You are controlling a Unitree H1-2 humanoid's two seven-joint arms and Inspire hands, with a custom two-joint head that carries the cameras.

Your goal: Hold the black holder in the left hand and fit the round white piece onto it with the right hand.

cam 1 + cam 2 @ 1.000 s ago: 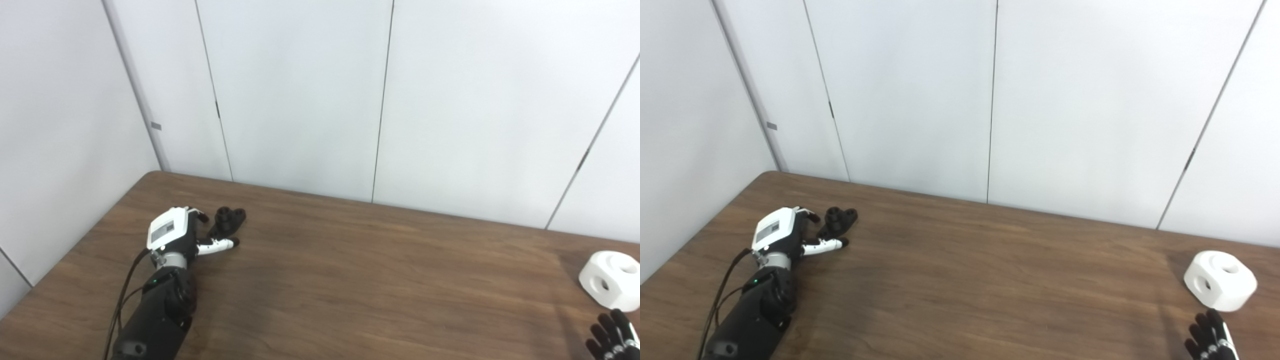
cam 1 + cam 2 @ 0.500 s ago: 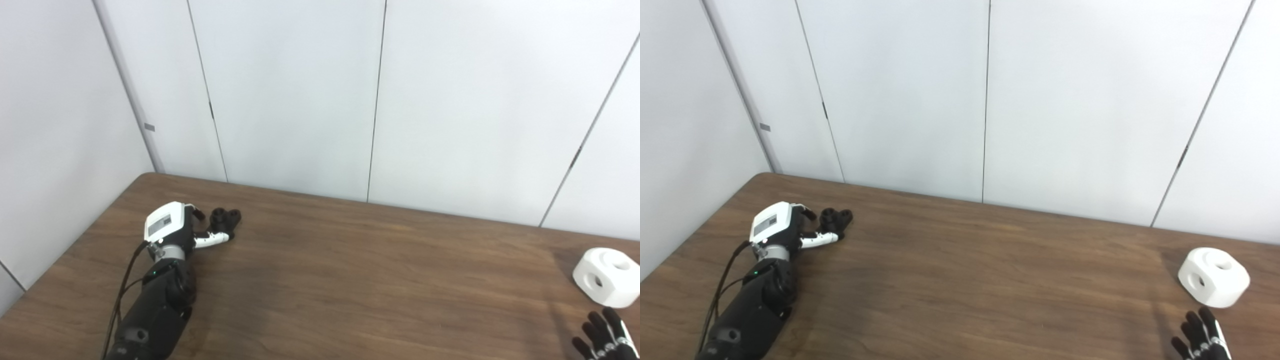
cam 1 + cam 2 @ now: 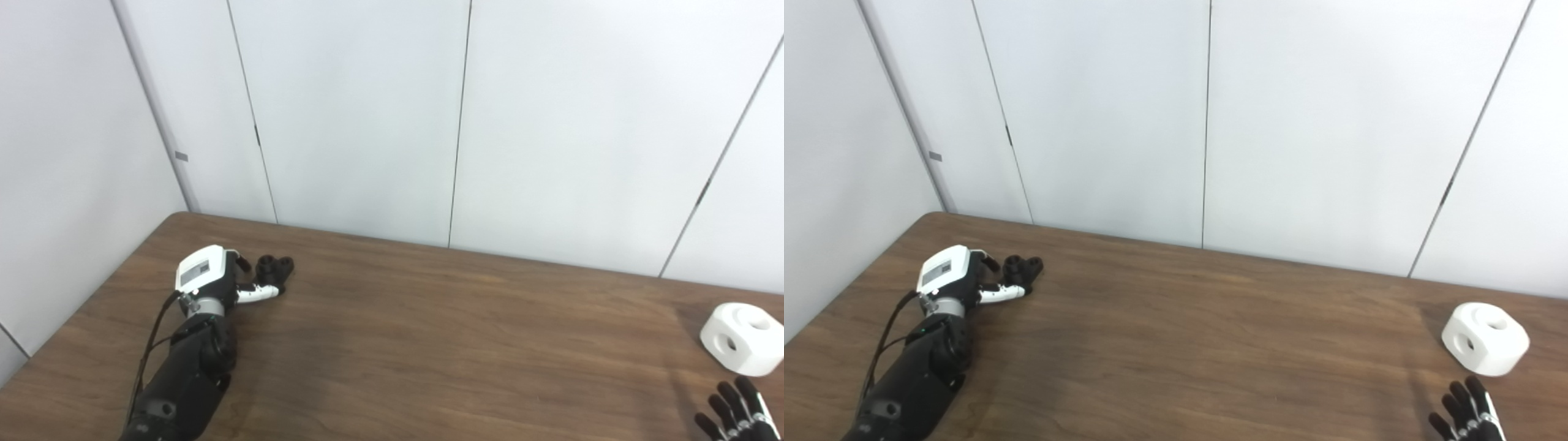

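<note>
The left hand point(image 3: 211, 280) is seen at the holder point(image 3: 274, 268) near the table's point(image 3: 429, 343) far left corner, thumb laid along its near side and fingers curled behind it, though whether a firm grasp is made cannot be told. The right hand point(image 3: 1467, 411) is held with fingers spread, grasping nothing, just short of the white piece point(image 3: 1485, 338) at the table's right edge. For a sound grasp, the holder is best clamped low, its knobbed top left free for the fitting.
</note>
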